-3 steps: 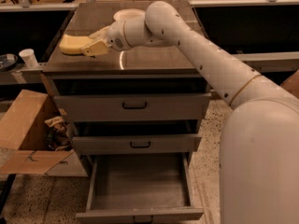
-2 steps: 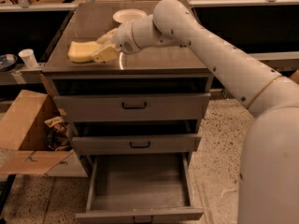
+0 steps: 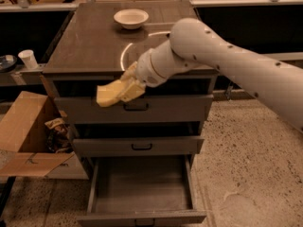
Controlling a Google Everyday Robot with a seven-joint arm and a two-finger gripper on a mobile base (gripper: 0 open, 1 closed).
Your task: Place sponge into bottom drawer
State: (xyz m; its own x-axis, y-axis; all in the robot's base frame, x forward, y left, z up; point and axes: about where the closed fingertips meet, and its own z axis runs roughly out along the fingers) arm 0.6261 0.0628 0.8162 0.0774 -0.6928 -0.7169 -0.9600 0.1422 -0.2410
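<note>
My gripper (image 3: 124, 89) is shut on the pale yellow sponge (image 3: 110, 93) and holds it in the air in front of the top drawer's face, past the front edge of the cabinet top. The sponge sticks out to the left of the fingers. The bottom drawer (image 3: 142, 183) is pulled out below, its grey floor bare, its dark handle (image 3: 144, 221) at the front edge. The sponge hangs well above it and a little to the left of its middle.
A white bowl (image 3: 131, 18) stands at the back of the cabinet top (image 3: 90, 46). The two upper drawers (image 3: 137, 126) are shut. An open cardboard box (image 3: 33, 136) stands on the floor at the left. A white cup (image 3: 28, 58) sits on a ledge at the far left.
My arm has carried the sponge from over the cabinet top's left side forward and down, off the front edge, to in front of the top drawer.
</note>
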